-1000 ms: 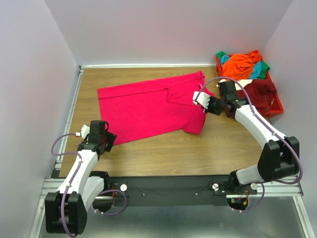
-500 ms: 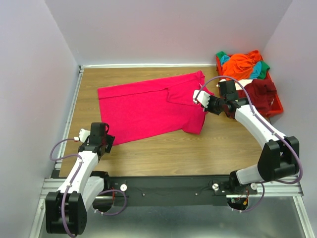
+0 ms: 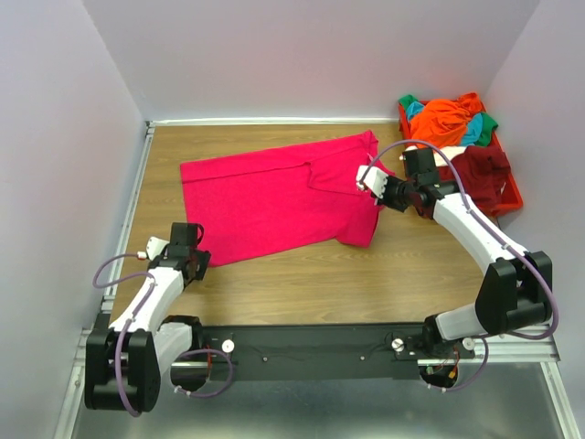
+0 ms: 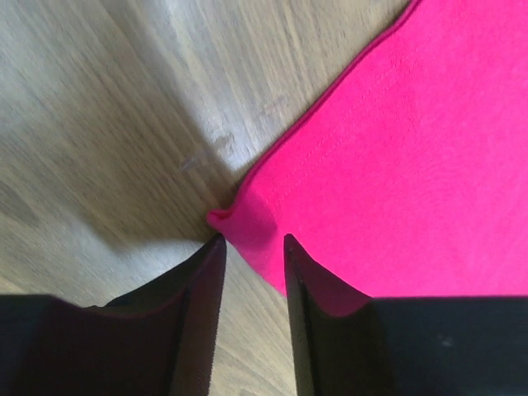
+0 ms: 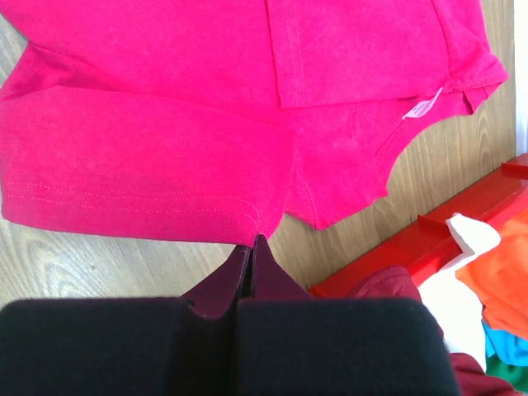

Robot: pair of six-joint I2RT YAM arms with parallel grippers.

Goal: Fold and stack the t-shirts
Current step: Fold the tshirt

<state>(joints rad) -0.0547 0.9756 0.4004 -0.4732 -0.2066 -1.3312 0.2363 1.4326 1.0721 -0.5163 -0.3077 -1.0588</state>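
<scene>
A magenta t-shirt (image 3: pixel 274 197) lies spread on the wooden table. My left gripper (image 3: pixel 194 259) sits at its near left corner. In the left wrist view the jaws (image 4: pixel 253 239) are open a little, with the shirt's corner (image 4: pixel 247 223) between the fingertips. My right gripper (image 3: pixel 368 180) is at the shirt's right side by the sleeve. In the right wrist view it (image 5: pixel 252 239) is shut, pinching the hem edge of the shirt (image 5: pixel 165 124). Orange (image 3: pixel 443 119), maroon (image 3: pixel 480 169), teal (image 3: pixel 416 110) and green (image 3: pixel 489 119) shirts lie heaped in the bin.
A red plastic bin (image 3: pixel 512 197) stands at the table's far right, its edge also in the right wrist view (image 5: pixel 462 223). White walls close the table on the left, back and right. Bare wood (image 3: pixel 302 283) lies between the shirt and the arm bases.
My left arm has drawn back a little and resettled its gripper at the shirt's near left corner. The right arm and the shirt have not moved.
</scene>
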